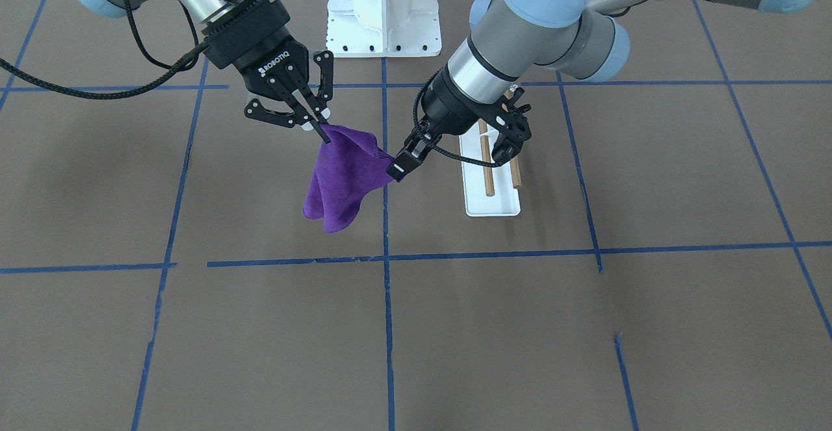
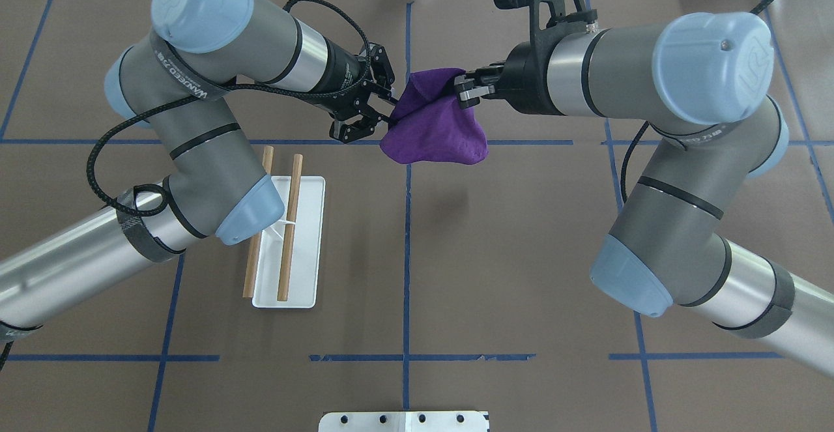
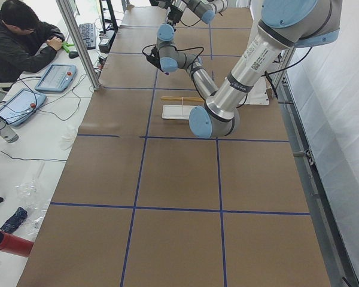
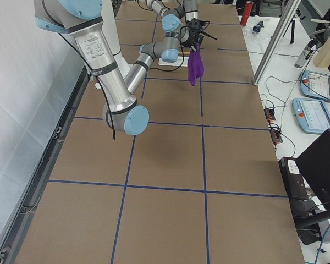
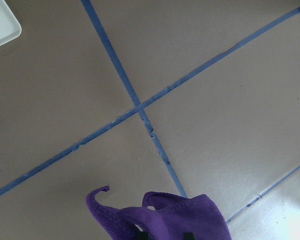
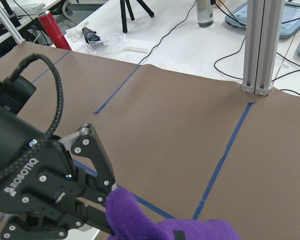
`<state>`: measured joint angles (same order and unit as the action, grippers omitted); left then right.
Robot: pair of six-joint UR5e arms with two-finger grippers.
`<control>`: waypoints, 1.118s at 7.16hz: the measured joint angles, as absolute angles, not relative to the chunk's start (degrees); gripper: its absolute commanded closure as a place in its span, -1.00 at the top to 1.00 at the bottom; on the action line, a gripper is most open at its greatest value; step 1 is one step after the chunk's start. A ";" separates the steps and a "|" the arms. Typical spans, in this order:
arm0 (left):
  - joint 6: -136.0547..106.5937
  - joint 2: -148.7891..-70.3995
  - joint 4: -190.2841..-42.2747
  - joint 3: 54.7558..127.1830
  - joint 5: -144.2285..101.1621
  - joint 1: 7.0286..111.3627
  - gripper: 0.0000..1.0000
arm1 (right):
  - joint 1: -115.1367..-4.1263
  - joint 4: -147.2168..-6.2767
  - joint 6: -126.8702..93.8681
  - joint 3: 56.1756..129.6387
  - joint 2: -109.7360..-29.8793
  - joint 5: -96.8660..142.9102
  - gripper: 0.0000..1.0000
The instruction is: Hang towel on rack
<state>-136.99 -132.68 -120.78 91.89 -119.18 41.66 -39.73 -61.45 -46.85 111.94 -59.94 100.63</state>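
The purple towel [image 1: 344, 184] hangs in the air between my two grippers, above the table, bunched and drooping. My left gripper [image 1: 396, 172] is closing on one top corner, and my right gripper [image 1: 323, 134] is shut on the opposite corner. From overhead, the towel [image 2: 436, 126] spans from the left gripper [image 2: 393, 117] to the right gripper [image 2: 461, 86]. The rack [image 2: 313, 223], with a white base and two wooden dowels [image 2: 290, 223], stands on the table on my left, under the left arm's elbow. It is partly hidden behind the left wrist in the front view [image 1: 494, 207].
The white robot pedestal [image 1: 383, 15] stands at the table's near edge. Blue tape lines [image 2: 407, 236] grid the brown table. An aluminium post [image 6: 260, 45] and cluttered side desks lie beyond the far edge. An operator [image 3: 18, 42] sits at a desk there.
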 measured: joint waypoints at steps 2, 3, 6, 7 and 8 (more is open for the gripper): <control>-136.79 -132.63 -120.84 91.99 -119.18 41.66 -1.00 | -39.73 -61.44 -46.79 111.97 -59.94 100.69 -1.00; -136.70 -132.60 -120.85 92.04 -119.18 41.66 -1.00 | -39.73 -61.44 -46.77 111.97 -59.94 100.71 -1.00; -136.19 -132.49 -122.37 92.11 -119.18 41.85 -1.00 | -39.82 -61.50 -46.34 111.96 -60.12 100.84 0.89; -136.13 -132.47 -122.76 92.11 -119.18 41.97 -1.00 | -39.86 -61.81 -46.45 111.89 -60.41 101.07 0.99; -136.06 -132.46 -122.92 92.14 -119.18 42.05 -1.00 | -39.94 -62.72 -46.98 111.79 -60.82 101.66 0.99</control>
<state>-136.06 -132.46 -122.92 92.14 -119.18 42.05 -39.94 -62.72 -46.98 111.79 -60.82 101.66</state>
